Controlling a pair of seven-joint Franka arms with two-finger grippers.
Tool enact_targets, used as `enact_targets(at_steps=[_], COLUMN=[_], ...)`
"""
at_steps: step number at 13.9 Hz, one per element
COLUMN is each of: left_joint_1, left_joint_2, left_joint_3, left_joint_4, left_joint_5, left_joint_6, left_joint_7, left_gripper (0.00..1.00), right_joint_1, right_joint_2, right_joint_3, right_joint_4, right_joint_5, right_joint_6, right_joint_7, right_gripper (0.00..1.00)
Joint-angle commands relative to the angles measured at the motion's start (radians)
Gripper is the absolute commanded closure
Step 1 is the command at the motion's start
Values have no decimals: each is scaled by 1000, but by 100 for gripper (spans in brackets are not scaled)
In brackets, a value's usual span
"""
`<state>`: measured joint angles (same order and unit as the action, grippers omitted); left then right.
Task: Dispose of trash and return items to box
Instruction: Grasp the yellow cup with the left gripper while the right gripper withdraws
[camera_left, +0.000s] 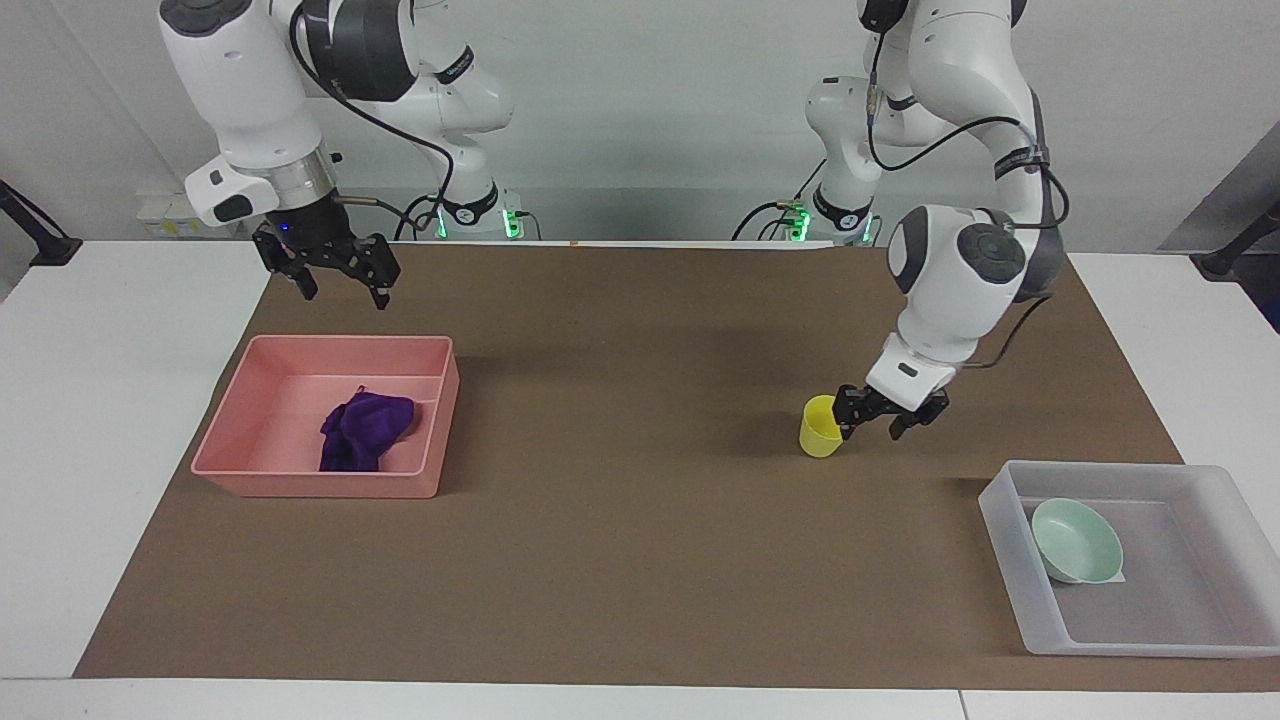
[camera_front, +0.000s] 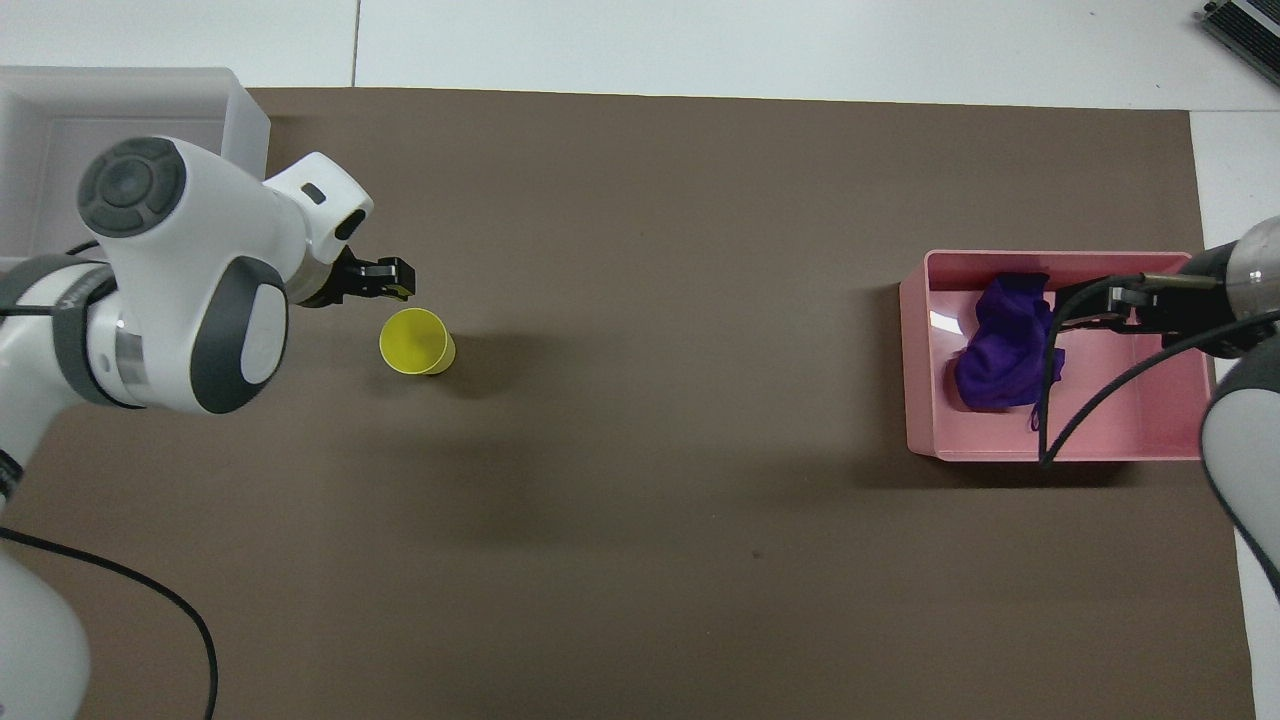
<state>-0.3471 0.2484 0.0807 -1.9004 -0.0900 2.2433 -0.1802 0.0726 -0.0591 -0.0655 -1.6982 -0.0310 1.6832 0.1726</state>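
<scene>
The purple cloth (camera_left: 362, 428) lies bunched in the pink tray (camera_left: 300, 485); it also shows in the overhead view (camera_front: 1005, 345). My right gripper (camera_left: 342, 290) is open and empty, raised high over the tray's edge nearest the robots (camera_front: 1105, 305). The yellow cup (camera_left: 822, 428) stands upright on the brown mat (camera_front: 414, 341). My left gripper (camera_left: 870, 430) is open and empty, low beside the cup's rim (camera_front: 385, 285). The mint-green bowl (camera_left: 1078, 542) rests in the translucent box (camera_left: 1150, 640). In the overhead view the left arm hides the bowl.
The brown mat (camera_left: 640, 560) covers most of the table. The pink tray (camera_front: 918, 350) is at the right arm's end and the box (camera_front: 150, 90) at the left arm's end. White table surface borders the mat.
</scene>
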Motion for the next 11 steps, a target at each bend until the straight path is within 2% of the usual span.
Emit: enact_targets(at_steps=[1, 2, 3, 4, 5, 6, 7, 8, 11], left_joint_1=[-24, -24, -24, -24, -24, -23, -24, -24, -26], left_joint_2=[-63, -64, -63, -63, -63, -64, -64, -66, -76], left_joint_3=[16, 16, 16, 16, 19, 19, 19, 19, 24], left_joint_4=[-121, -135, -138, -144, -146, -146, -147, -154, -137], left_joint_5=[21, 23, 23, 23, 23, 23, 23, 23, 24], left_joint_6=[68, 71, 73, 73, 73, 73, 73, 71, 61], left_joint_7=[-18, -18, -15, -15, -12, -10, -13, -13, -15], left_gripper=[26, 30, 41, 65, 79, 79, 87, 100, 100], right_joint_1=[-20, -30, -34, -37, -43, -42, -40, -40, -40], right_joint_2=[10, 16, 18, 13, 7, 2, 1, 1, 8], right_joint_3=[0, 0, 1, 1, 1, 1, 3, 4, 7], right_joint_4=[113, 152, 157, 152, 135, 123, 121, 121, 141], right_joint_5=[3, 2, -6, -4, 0, 2, 2, 2, 11], right_joint_6=[-116, -149, -155, -158, -154, -152, -152, -152, -190], right_joint_7=[-60, -91, -119, -127, -127, -122, -120, -119, -119], right_gripper=[0, 0, 0, 0, 0, 0, 0, 0, 0])
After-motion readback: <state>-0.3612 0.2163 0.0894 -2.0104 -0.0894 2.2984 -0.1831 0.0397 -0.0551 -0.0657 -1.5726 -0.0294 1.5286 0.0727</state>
